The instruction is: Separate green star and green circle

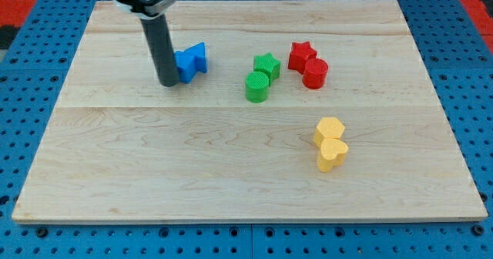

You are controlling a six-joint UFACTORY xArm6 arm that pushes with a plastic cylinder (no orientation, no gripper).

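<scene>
Green was the colour that mattered: you had the green star [266, 65] and the green circle [256, 87] sitting near the middle of the wooden board [231, 182], touching or as good as touching, the star toward the view's top and slightly right, the circle just below it. Your arm carried no jaws at all, only a rod, so nothing was open, closed or gripped. Its tip [169, 82] stood well to the view's left of the pair, right against the blue block [190, 62].

Both green pieces looked like small, rigid, light blocks that would likely slide easily on the smooth wood and could spin if you struck them off-centre. You could not take hold of them; you could only push. The circle's round side offered the best contact, pushed squarely through its centre toward the view's bottom, where the board lay bare. Pushing rightward risked the red star [302, 55] and red circle [315, 72] close by. The two yellow blocks [330, 143] sat well clear.
</scene>
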